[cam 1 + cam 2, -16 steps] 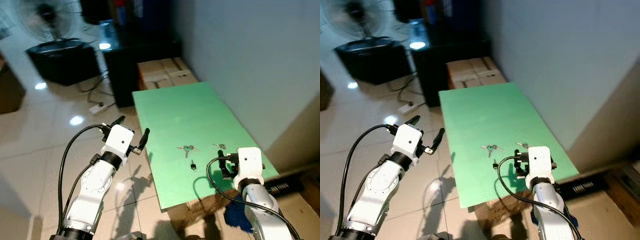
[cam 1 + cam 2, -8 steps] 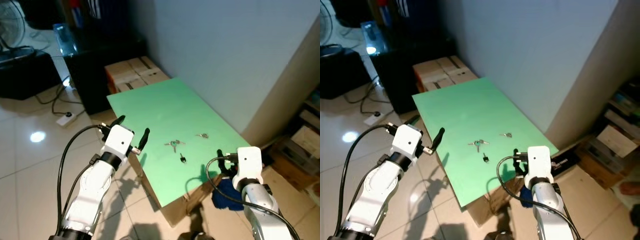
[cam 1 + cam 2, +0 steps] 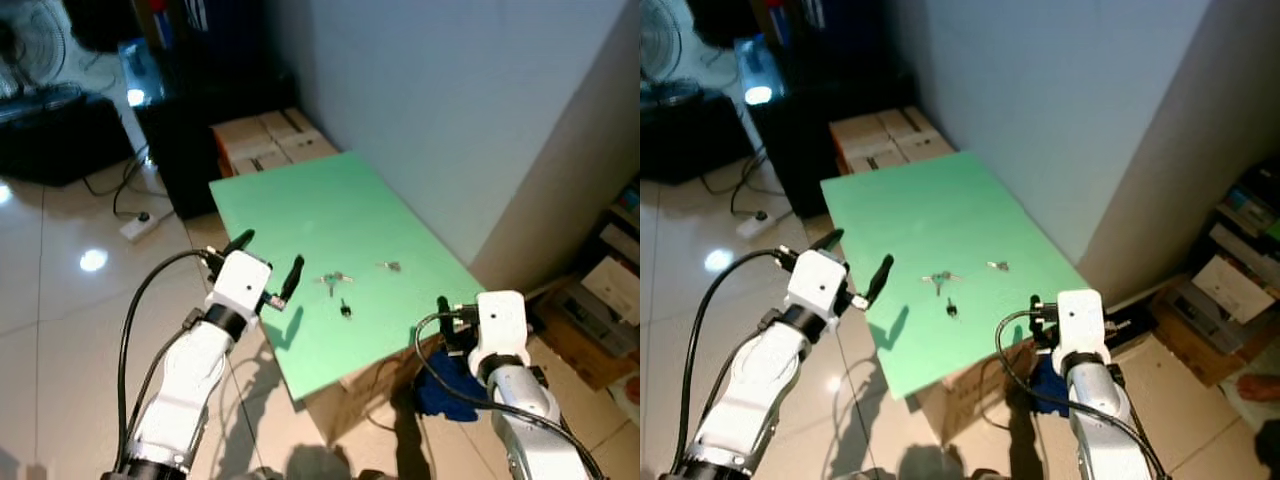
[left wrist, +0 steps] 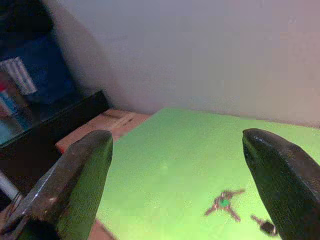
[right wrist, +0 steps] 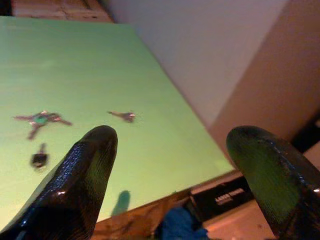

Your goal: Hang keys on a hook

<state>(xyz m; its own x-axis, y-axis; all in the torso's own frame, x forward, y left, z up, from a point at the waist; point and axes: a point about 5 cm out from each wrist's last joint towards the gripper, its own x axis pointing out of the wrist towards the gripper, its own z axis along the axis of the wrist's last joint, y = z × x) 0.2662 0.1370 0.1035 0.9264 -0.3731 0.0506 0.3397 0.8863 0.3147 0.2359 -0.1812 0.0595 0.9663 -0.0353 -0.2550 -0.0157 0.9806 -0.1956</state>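
**Keys on green table, both grippers empty, approach stage**

While nothing is yet grasped, the items stand as follows.

- Green table (image 3: 330, 215): flat top, one long edge set against the wall, near corner overhanging cardboard boxes beneath.
- Key bunch (image 3: 334, 279): small fan of keys with a green tag, lying flat toward the near half of the table, well in from every edge.
- Dark key (image 3: 344, 308): black-headed, just beside the bunch, toward the near edge.
- Single key (image 3: 390, 266): silver, apart from the bunch, nearer the wall-side edge.
- Left gripper (image 3: 268, 267): raised at the table's left edge, fingers spread wide and empty; it points across the top toward the wall, with the keys below and to the right of its aim.
- Right gripper (image 5: 170, 165): held off the near right corner, fingers parted, nothing between them; its camera looks over the corner at all three key items.
- Cardboard boxes (image 3: 265, 138): beyond the far edge, beside a dark cabinet (image 3: 195, 100).
- Hook: none can be made out.

Judgement: the pickup is not begun; the flat-lying keys offer little height, so a low, careful pinch seems needed.
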